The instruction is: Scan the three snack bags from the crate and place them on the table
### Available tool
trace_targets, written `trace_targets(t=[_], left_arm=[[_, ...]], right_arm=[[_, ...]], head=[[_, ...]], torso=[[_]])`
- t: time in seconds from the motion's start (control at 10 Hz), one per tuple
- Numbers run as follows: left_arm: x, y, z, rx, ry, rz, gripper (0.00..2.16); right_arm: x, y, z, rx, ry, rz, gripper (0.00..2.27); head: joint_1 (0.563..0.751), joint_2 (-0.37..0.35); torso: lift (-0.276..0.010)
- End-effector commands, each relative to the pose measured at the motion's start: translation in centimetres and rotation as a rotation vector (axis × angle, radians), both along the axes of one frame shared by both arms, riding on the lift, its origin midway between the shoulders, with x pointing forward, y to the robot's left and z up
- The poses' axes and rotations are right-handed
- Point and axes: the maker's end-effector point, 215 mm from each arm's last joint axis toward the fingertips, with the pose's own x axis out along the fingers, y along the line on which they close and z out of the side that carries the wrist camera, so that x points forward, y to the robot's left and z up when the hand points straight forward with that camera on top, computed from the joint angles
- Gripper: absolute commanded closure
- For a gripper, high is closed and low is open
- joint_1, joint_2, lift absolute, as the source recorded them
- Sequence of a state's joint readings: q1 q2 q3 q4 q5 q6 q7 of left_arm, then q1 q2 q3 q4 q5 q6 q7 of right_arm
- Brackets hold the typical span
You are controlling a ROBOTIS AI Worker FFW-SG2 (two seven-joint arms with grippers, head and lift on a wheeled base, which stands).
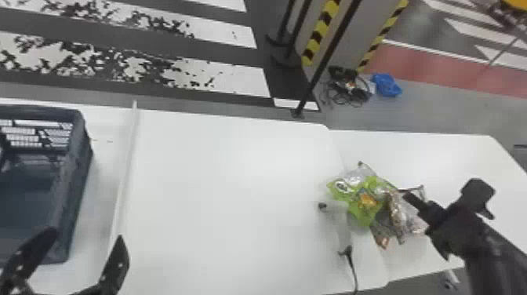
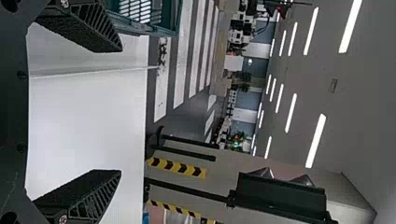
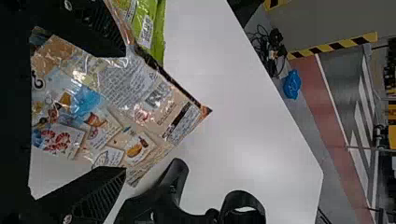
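1. Head view: the patterned snack bag lay on the table, just to the right of the green snack bag and up against it. Whether a third bag was tucked into that heap could not be told.

2. The right gripper was by far the nearer one, over the patterned snack bag on the right side of the green snack bag. Its two fingers stood apart with nothing clamped; whether one touched the wrapper was unclear.

3. The patterned snack bag's dark edge ran aslant to those fingers, out from beside the green snack bag. Its long axis could not be judged (crumpled wrappers rarely help). A grasp there would probably have called for a slight turn of the wrist, or the bag might have folded or dragged its green neighbour along.

4. The right arm came in from the lower right, its gripper pointing left toward the green snack bag.

5. The left gripper was well to the left of the green snack bag, near the crate, its fingers spread and holding nothing.

6. A pale corded device, probably the scanner, lay just beside the green snack bag, on its near left side.
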State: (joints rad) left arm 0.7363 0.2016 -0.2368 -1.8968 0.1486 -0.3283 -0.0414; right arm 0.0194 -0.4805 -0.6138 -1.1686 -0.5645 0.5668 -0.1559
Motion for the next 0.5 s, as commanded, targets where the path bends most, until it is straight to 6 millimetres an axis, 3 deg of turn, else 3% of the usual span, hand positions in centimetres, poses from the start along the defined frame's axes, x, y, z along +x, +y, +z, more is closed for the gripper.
trace_targets(t=[0.0, 0.1, 0.4], left_arm=[[-0.1, -0.2, -0.3, 0.003, 0.004, -0.005, 0.06], [-0.1, -0.3, -0.3, 0.001, 0.006, -0.005, 0.06], [-0.1, -0.9, -0.3, -0.005, 0.006, -0.012, 0.06]], right_arm=[[0.1, 1.7, 1.7, -0.056, -0.068, 0.055, 0.05], [1.4, 6.1, 1.8, -0.052, -0.092, 0.219, 0.06], [2.5, 23.2, 3.9, 0.026, -0.232, 0.51, 0.06]], head=[[0.695, -0.35], [0.695, -0.35], [0.695, -0.35]], torso=[[-0.037], [-0.037], [-0.037]])
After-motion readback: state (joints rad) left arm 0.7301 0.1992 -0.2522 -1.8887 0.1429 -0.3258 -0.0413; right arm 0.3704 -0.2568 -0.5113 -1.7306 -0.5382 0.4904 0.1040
